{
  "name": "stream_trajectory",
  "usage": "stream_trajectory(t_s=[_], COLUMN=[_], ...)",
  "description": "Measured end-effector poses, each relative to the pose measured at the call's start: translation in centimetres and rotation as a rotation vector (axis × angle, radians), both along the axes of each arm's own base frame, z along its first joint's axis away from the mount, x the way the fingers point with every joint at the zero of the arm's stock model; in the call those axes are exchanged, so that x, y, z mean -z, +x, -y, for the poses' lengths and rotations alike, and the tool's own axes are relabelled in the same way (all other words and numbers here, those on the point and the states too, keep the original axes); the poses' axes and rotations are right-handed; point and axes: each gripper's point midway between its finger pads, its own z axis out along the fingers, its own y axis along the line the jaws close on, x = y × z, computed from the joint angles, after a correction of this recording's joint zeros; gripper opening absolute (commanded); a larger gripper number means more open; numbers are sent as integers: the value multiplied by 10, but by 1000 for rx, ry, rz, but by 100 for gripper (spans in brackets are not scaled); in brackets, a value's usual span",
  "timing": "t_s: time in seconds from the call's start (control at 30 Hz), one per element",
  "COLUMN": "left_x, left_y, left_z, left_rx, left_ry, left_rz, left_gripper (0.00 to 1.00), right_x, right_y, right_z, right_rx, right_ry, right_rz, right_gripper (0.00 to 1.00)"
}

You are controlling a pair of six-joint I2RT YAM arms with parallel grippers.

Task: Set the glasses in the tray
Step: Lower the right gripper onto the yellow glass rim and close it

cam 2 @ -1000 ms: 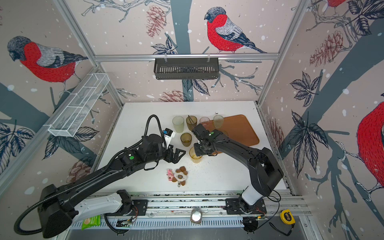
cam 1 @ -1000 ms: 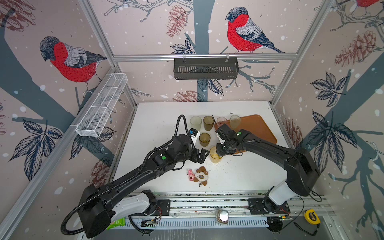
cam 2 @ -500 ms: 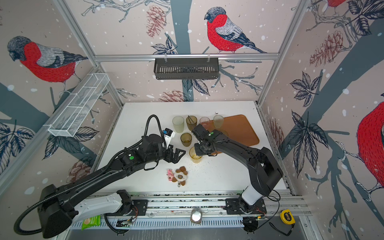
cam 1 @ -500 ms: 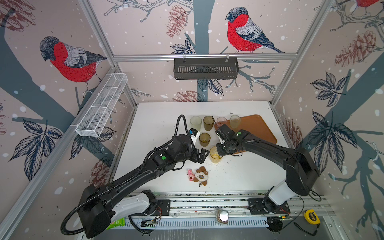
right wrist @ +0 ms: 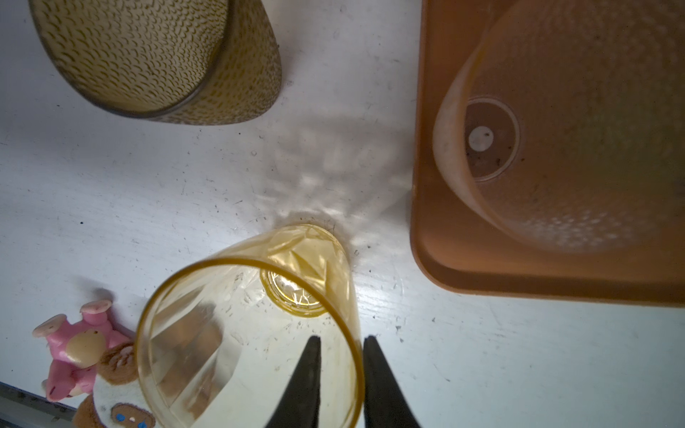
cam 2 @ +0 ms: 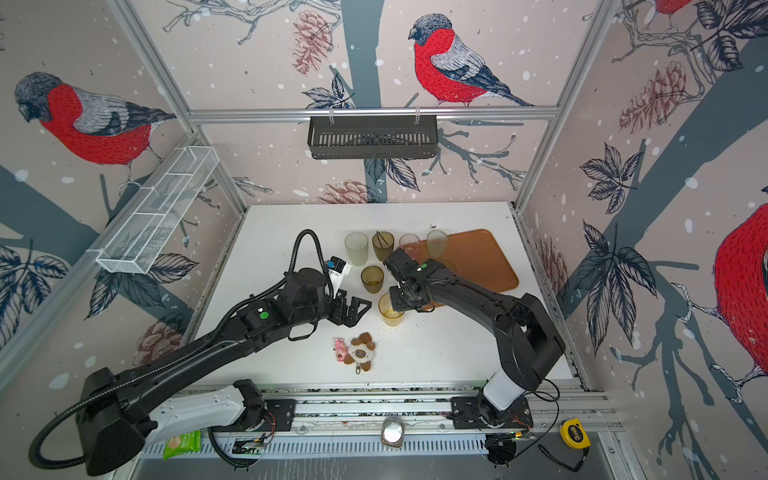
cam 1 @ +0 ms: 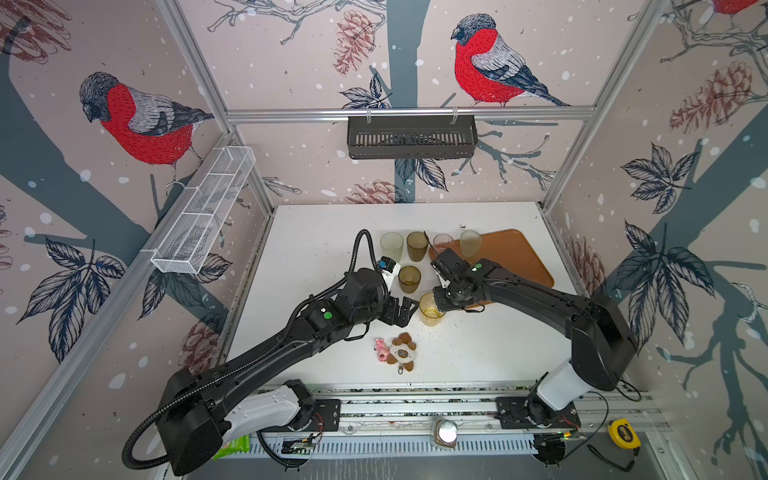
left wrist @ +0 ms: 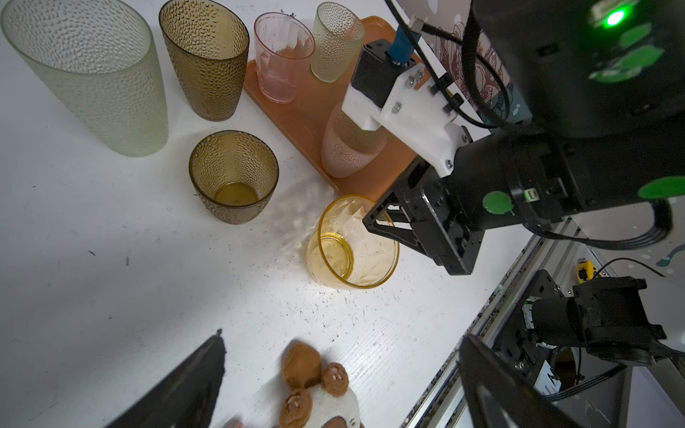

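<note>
The yellow glass (right wrist: 230,307) is standing upright on the table (cam 1: 311,249), just off the tray's (cam 1: 515,257) near corner. The right gripper (right wrist: 343,339) is straddling its rim, one finger inside and one outside; whether they are clamping the wall cannot be told. The left gripper (cam 1: 409,314) is hovering spread wide and empty, beyond that glass from the tray. A pink glass (left wrist: 281,59) and two frosted glasses (left wrist: 335,40) (left wrist: 348,148) are sitting in the tray. A green glass (left wrist: 92,74) and two brown glasses (left wrist: 207,59) (left wrist: 233,178) are standing beside the tray.

Seven glasses on show: two brown (left wrist: 207,59) (left wrist: 233,178), two frosted (left wrist: 335,40) (left wrist: 344,155), one pale green (left wrist: 92,74), one pink (left wrist: 281,55), one yellow (left wrist: 352,241). One tray (left wrist: 304,122), two baskets (cam 1: 411,137) (cam 1: 203,216), and two little toys (cam 1: 380,349) (cam 1: 402,353) up front.
</note>
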Motion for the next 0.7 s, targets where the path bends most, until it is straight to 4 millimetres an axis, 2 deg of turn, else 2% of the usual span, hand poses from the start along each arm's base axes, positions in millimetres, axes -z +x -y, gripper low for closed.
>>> stream_trajectory(t_s=[0.23, 0.7], left_x=[1, 2], left_y=[0, 0], left_z=[0, 0], left_rx=[0, 0], left_ry=[3, 4], left_rz=[-3, -3], left_gripper=[98, 98], right_x=[0, 1], right_y=[1, 2], right_z=[2, 3], right_rx=[6, 9], right_ry=[-3, -9], right_rz=[2, 3], right_gripper=[14, 10])
